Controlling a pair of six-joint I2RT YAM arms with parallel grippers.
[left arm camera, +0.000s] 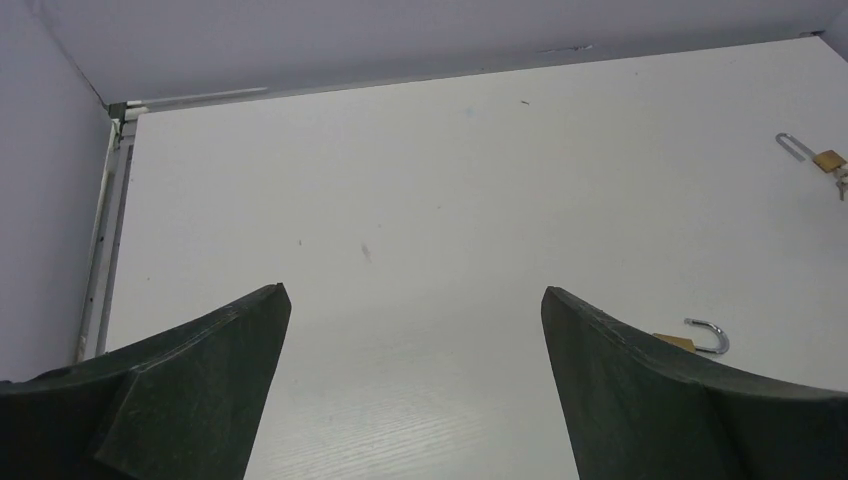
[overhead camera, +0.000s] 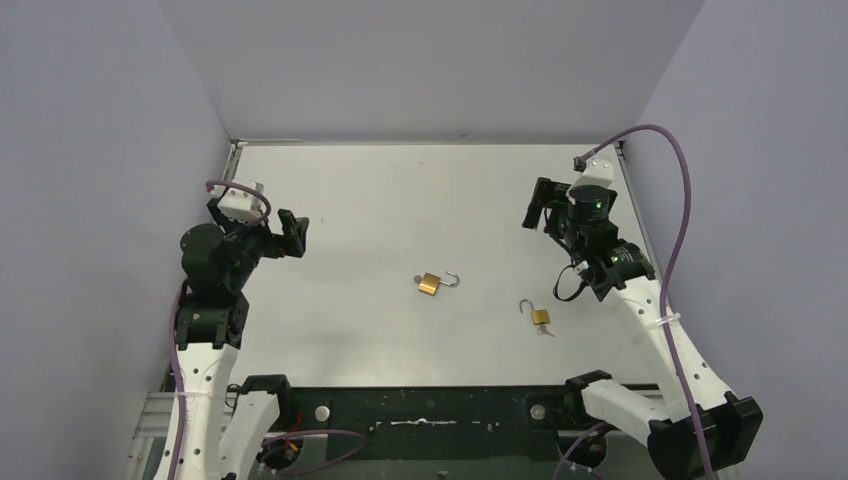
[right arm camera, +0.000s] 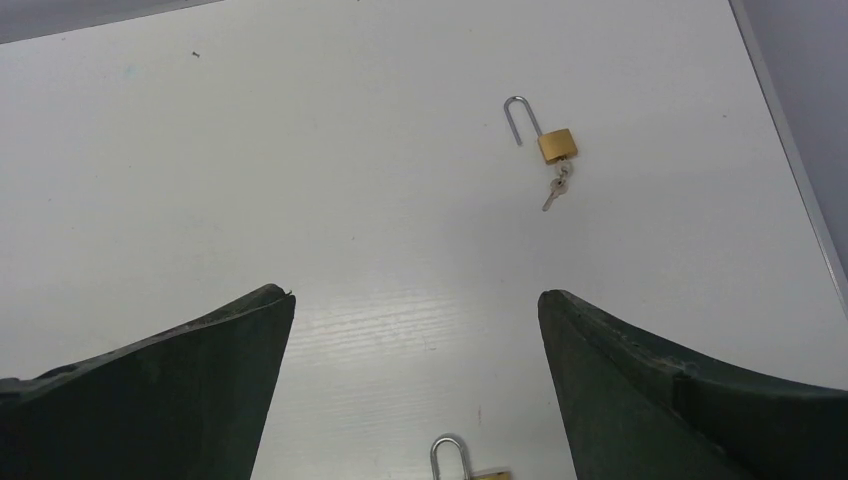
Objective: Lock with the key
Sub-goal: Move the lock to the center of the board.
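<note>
Three open-shackled locks lie on the white counter (overhead camera: 400, 190): a larger brass padlock (overhead camera: 432, 283) at centre, a smaller brass padlock (overhead camera: 540, 316) with a silver key (right arm camera: 553, 190) near-right of it, and another brass padlock with keys farther back on the right. The left fingers (overhead camera: 292, 235) and right fingers (overhead camera: 538, 205) are spread wide, well apart from all three.

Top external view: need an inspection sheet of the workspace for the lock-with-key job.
Surface: white table, flat, a few faint specks.
Job's things: larger brass padlock mid-table, shackle open; smaller brass padlock nearer the right arm, shackle open, key at its keyhole end.
Clutter: nothing seen.
Pincers: left pincer open, empty, above the table; right pincer open, empty, above the table.
Cables: purple cable loops off the right arm beside the wall; second purple cable runs along the left arm; both apart from the padlocks.
Surroundings: pale walls on three sides; black base rail at the near edge.
</note>
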